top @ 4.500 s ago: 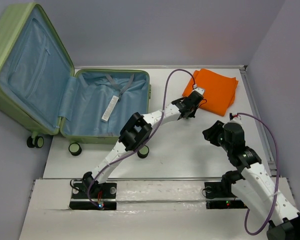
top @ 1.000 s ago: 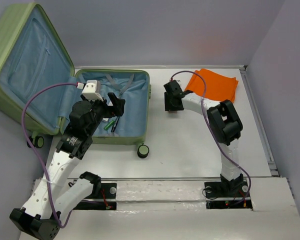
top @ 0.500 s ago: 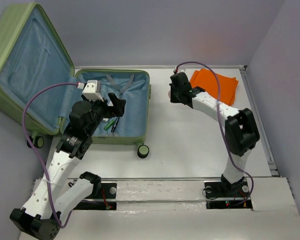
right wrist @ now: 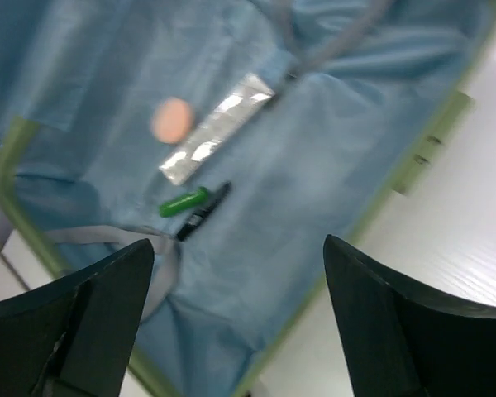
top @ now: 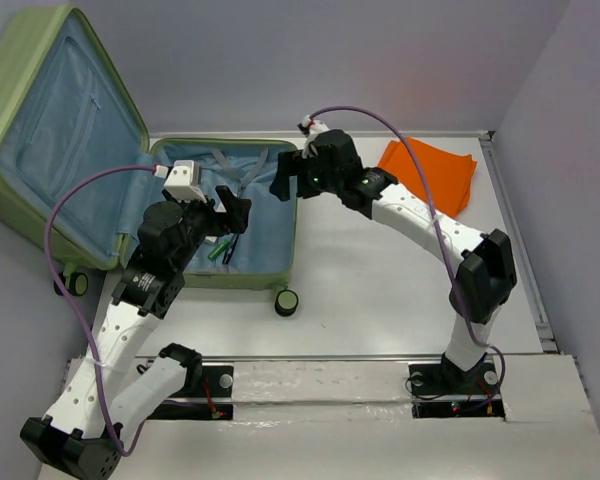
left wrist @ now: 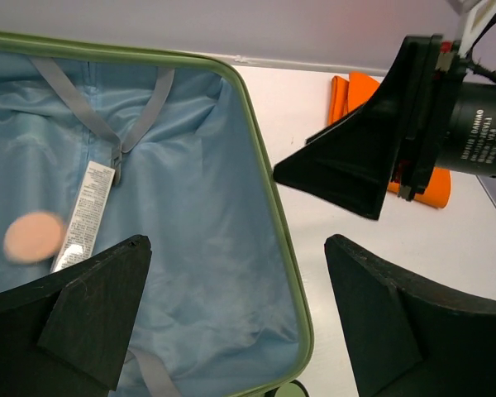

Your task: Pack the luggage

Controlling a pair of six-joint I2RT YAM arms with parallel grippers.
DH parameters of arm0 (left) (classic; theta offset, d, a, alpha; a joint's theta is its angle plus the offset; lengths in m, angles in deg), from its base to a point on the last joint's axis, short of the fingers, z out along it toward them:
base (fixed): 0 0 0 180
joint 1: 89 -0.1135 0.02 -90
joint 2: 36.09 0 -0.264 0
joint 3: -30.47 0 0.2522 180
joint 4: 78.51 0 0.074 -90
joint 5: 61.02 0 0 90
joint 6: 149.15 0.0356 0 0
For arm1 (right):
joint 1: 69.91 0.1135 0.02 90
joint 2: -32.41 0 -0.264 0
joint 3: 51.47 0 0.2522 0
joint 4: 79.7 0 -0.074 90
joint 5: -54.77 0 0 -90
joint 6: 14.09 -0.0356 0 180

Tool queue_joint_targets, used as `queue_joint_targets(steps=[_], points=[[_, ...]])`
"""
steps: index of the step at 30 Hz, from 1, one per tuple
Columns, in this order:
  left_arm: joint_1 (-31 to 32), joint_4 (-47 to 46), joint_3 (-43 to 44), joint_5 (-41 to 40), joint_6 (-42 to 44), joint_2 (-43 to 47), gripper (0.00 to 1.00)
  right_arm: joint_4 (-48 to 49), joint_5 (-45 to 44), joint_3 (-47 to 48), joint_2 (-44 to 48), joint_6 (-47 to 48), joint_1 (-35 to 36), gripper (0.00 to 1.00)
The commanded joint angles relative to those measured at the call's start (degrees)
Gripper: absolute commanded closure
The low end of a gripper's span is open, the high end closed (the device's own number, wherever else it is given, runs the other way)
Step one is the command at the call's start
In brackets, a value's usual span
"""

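Observation:
The luggage (top: pixel 270 255) lies open at the left of the table, its ribbed olive lid (top: pixel 0 110) leaning up against the wall and its pale blue lining (left wrist: pixel 190 207) showing. My right gripper (top: pixel 283 183) hangs open above the suitcase's right rim, with nothing between its fingers (right wrist: pixel 91 322). A small peach round thing (right wrist: pixel 172 120), blurred, shows over the lining beside a silver tag (right wrist: pixel 215 128); the left wrist view has the peach thing (left wrist: pixel 33 237) too. A green pen-like item (right wrist: pixel 182 203) and a black one (right wrist: pixel 205 211) lie inside. My left gripper (top: pixel 228 215) is open and empty over the suitcase's near part.
A folded orange cloth (top: pixel 435 175) lies at the back right of the table. Grey straps (left wrist: pixel 83 116) cross the lining. A suitcase wheel (top: pixel 287 300) sticks out at the front. Walls close in on the left, back and right.
The right arm swung left from beside the orange cloth to above the suitcase rim and its jaws now stand open. A peach round thing now shows inside. The left arm has risen and its gripper has opened.

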Motion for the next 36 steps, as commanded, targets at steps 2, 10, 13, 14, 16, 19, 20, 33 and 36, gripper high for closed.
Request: queue_joint_targets(steps=[2, 10, 13, 14, 16, 19, 20, 33, 36], points=[[-0.31, -2.65, -0.49, 1.72, 0.57, 0.5, 0.02, -1.6, -7.21, -11.07, 6.06, -0.59, -15.19, 0.26], [-0.4, -2.65, -0.58, 1.55, 0.57, 0.32, 0.02, -6.16, -24.92, -9.79, -6.48, 7.67, -24.19, 0.33], [-0.4, -2.56, -0.66, 1.73, 0.57, -0.12, 0.02, -7.39, -27.66, -3.11, -12.62, 12.06, -24.19, 0.25], [-0.49, -2.65, -0.58, 1.9, 0.48, -0.21, 0.02, -8.18, -27.66, -1.09, -14.22, 12.68, -24.19, 0.23], [-0.49, -2.65, -0.57, 1.82, 0.48, -0.12, 0.02, -9.42, -26.44, 3.93, -17.12, 14.0, -24.19, 0.22], [-0.58, -2.83, -0.66, 2.43, 0.39, -0.29, 0.02, -11.53, -26.07, 8.77, -22.92, 15.49, -24.19, 0.26], [-0.66, -2.83, -0.66, 2.61, 0.39, -0.38, 0.02, -12.23, -26.42, 9.82, -24.41, 15.5, -24.19, 0.31], [-0.84, -4.32, -0.84, 7.35, -1.45, -2.75, 0.03, -6.08, -22.57, -25.91, -3.45, 0.31, -13.22, 0.82], [-0.49, -6.16, -1.36, 11.56, -4.16, -3.98, 0.02, -3.46, -19.68, -38.45, 5.87, -5.58, -12.68, 0.74]])
